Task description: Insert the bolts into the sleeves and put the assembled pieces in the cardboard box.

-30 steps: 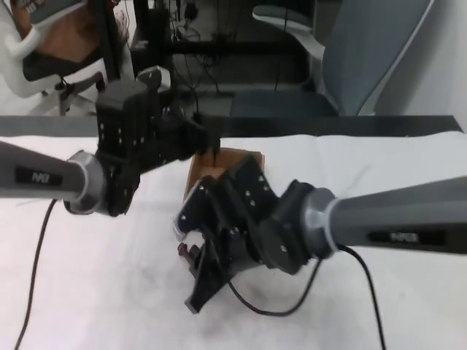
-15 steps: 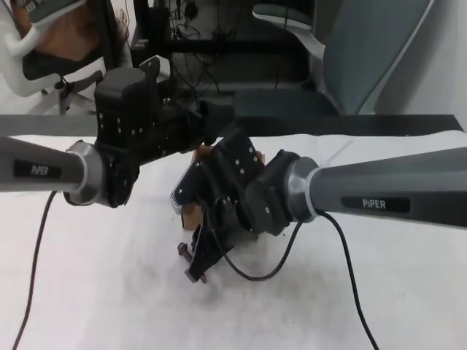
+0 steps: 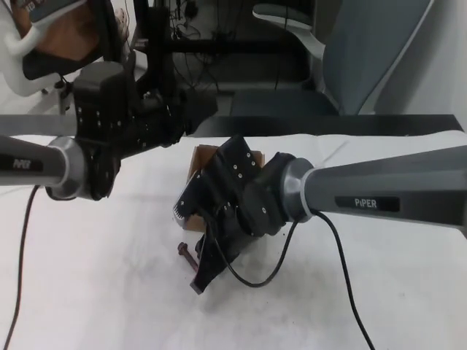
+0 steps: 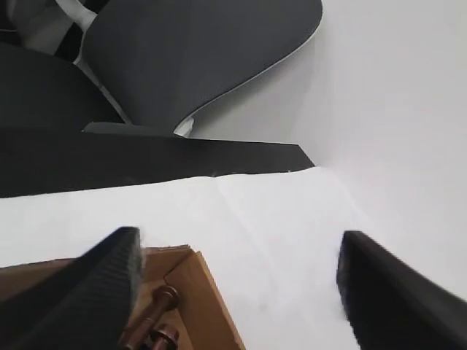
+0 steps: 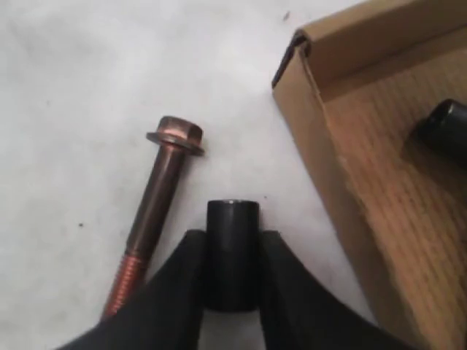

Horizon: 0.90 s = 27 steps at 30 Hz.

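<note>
Sleeve (image 5: pixel 232 219) in right gripper (image 5: pixel 232 251), beside bolt (image 5: pixel 157 211)

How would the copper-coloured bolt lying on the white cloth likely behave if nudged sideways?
The bolt looks like rigid metal, so probably stiff and heavy for its size. Its round shank may roll, but the wider flanged head would likely swing it in an arc. The cloth may slow it.

My right arm (image 3: pixel 379 197) and left arm (image 3: pixel 33 164) are grey tubes with white lettering. Just behind the right pincer (image 5: pixel 232 244) I see a black, boxy wrist housing (image 3: pixel 237 171) dotted with small pale screws, and a black cable (image 3: pixel 292 251) loops out from it. The left pincer (image 4: pixel 237 288) has black, finely grained fingers (image 4: pixel 95 288).
</note>
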Tool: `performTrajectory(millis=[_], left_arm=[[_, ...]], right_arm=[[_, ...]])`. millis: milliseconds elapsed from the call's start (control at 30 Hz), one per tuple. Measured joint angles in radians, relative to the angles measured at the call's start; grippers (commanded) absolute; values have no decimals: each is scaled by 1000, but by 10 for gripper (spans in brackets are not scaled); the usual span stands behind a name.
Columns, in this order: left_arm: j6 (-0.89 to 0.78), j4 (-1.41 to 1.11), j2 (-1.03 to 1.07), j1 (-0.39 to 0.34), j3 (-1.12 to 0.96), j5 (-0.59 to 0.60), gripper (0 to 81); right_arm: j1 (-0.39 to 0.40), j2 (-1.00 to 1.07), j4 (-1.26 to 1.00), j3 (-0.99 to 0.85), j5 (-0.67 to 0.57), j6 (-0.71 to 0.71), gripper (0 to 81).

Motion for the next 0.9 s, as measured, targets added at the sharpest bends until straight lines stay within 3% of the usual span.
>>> performTrajectory(millis=[167,200,300,500,700,900], left_arm=[[-17,2,0,0,11,37,700],[-22,2,0,0,14,40,700],[-32,13,0,0,24,58,700],[-30,109,0,6,24,156,678],[-20,164,-29,12,80,229,662],[-72,173,-173,12,241,229,662]], right_arm=[[0,0,154,-63,-16,-40,176],[0,2,197,-81,-16,-50,162],[0,13,317,-149,6,-84,0],[0,2,437,-217,48,-101,6],[-17,-138,440,-150,88,-66,6],[-92,-381,409,19,149,-5,6]])
